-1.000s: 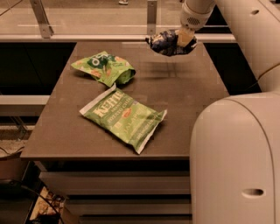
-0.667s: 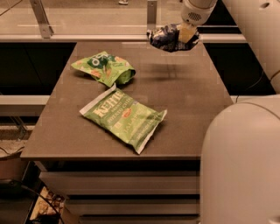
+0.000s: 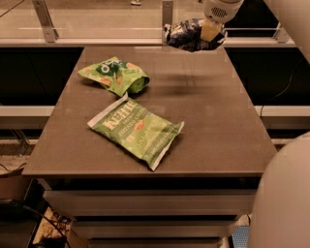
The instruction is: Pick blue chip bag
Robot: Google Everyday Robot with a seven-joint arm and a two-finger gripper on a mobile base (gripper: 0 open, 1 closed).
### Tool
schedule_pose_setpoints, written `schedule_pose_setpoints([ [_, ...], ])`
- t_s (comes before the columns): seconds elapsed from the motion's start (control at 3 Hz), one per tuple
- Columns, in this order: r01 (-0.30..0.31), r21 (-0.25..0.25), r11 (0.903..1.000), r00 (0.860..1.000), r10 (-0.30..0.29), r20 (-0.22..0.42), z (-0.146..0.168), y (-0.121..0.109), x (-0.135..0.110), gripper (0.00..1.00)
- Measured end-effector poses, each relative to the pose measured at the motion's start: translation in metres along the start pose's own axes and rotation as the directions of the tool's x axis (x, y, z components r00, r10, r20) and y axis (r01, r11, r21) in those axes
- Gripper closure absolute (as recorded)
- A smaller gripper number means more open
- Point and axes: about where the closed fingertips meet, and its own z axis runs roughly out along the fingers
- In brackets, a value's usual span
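The blue chip bag (image 3: 186, 35) is a small dark-blue glossy crumpled bag with white markings. It hangs in the air above the far right part of the table, clear of the tabletop. My gripper (image 3: 209, 30) is shut on the bag's right side and holds it up at the top of the camera view. The arm reaches in from the upper right.
A large flat green Kettle bag (image 3: 136, 131) lies near the middle front of the brown table (image 3: 218, 121). A smaller green bag with orange marks (image 3: 115, 75) lies at the back left. A railing post (image 3: 167, 14) stands behind the table. My white body (image 3: 283, 203) fills the lower right.
My gripper has risen with the blue chip bag, which now hangs higher above the table. The green bags have not moved.
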Motion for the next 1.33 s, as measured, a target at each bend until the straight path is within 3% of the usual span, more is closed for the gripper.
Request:
schedule_pose_setpoints([
  [1.0, -0.005, 0.114, 0.9934, 0.997, -0.003, 0.071, -0.045, -0.011, -0.001, 1.0],
  [1.33, -0.005, 0.114, 0.9934, 0.997, -0.003, 0.071, -0.045, -0.011, -0.001, 1.0],
])
